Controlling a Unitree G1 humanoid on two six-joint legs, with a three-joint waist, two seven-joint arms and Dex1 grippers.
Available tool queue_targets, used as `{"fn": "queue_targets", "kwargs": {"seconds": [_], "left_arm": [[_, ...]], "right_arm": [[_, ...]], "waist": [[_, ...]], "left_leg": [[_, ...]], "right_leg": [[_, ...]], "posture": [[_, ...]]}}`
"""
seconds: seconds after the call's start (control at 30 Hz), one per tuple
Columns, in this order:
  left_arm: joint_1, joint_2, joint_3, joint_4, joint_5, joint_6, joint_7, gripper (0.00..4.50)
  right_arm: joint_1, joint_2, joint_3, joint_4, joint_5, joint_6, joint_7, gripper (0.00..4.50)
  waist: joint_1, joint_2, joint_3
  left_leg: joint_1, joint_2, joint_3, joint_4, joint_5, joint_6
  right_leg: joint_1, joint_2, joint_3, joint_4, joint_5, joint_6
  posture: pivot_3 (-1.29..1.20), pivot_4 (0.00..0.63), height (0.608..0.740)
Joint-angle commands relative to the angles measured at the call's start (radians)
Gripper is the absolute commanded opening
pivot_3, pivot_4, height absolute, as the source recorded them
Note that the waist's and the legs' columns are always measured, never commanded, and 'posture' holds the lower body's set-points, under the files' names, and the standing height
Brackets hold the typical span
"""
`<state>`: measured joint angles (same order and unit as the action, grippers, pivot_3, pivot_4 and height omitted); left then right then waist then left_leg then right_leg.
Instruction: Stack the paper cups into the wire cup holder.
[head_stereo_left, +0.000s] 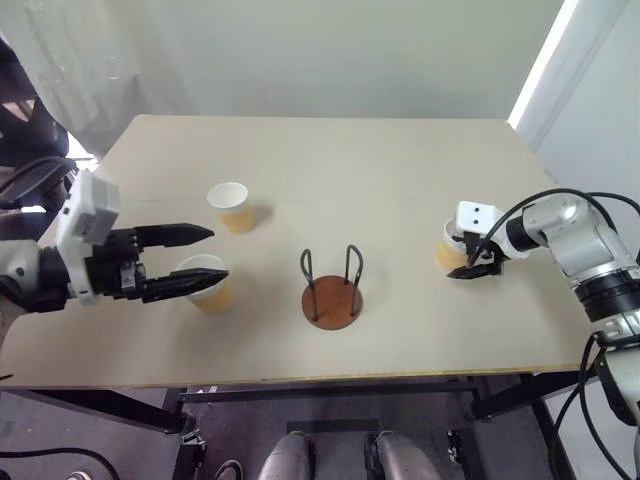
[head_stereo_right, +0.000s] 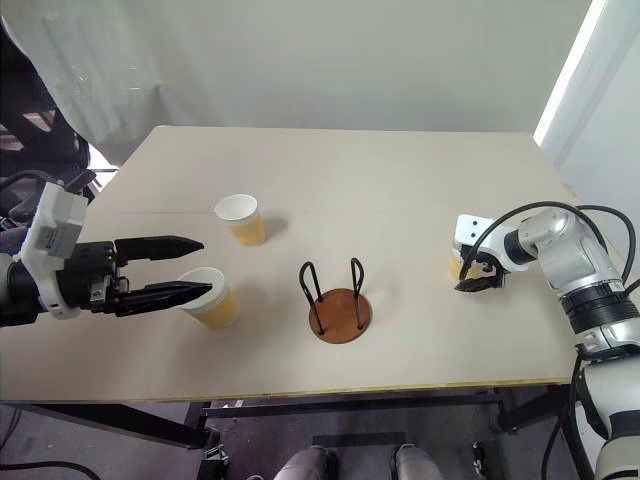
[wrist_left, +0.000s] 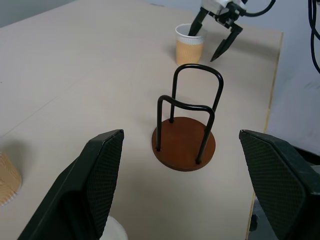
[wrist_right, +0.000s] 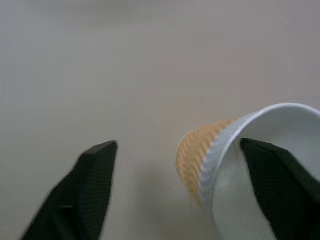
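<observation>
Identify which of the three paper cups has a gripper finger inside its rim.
The paper cup on the robot's right. The right gripper straddles its wall, one finger inside; the other two cups stand untouched near the open left gripper.

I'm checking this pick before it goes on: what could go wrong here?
The right gripper has one finger inside the right cup and one outside, jaws not yet closed; closing on the thin wall could tip or crush it. The left gripper hangs open right at another cup and could knock it.
</observation>
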<state>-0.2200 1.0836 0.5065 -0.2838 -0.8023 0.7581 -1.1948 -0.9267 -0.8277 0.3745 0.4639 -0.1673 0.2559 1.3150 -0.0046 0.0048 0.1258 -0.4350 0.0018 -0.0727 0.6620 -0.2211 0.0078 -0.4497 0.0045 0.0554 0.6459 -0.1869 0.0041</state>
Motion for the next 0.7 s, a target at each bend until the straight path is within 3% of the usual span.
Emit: {"fn": "queue_targets", "kwargs": {"seconds": [0.03, 0.27, 0.7], "left_arm": [[0.004, 0.020, 0.045, -0.022, -0.008, -0.015, 0.001, 3.96], [-0.001, 0.018, 0.041, -0.019, -0.011, -0.022, 0.002, 3.96], [0.004, -0.041, 0.126, -0.043, -0.159, -0.026, -0.002, 3.96]], "right_arm": [[-0.044, -0.009, -0.021, 0.005, -0.019, -0.027, -0.002, 2.51], [-0.065, -0.016, -0.022, 0.014, -0.028, -0.050, 0.022, 0.04], [-0.055, -0.014, -0.026, 0.001, -0.027, -0.048, 0.046, 0.04]], "waist": [[0.000, 0.000, 0.000], [0.000, 0.000, 0.000], [-0.001, 0.000, 0.000]], "left_leg": [[0.000, 0.000, 0.000, 0.000, 0.000, 0.000], [0.000, 0.000, 0.000, 0.000, 0.000, 0.000], [0.000, 0.000, 0.000, 0.000, 0.000, -0.001]], "right_leg": [[0.000, 0.000, 0.000, 0.000, 0.000, 0.000], [0.000, 0.000, 0.000, 0.000, 0.000, 0.000], [0.000, 0.000, 0.000, 0.000, 0.000, 0.000]], "posture": [[0.00, 0.150, 0.740], [0.00, 0.150, 0.740], [0.00, 0.150, 0.740]]}}
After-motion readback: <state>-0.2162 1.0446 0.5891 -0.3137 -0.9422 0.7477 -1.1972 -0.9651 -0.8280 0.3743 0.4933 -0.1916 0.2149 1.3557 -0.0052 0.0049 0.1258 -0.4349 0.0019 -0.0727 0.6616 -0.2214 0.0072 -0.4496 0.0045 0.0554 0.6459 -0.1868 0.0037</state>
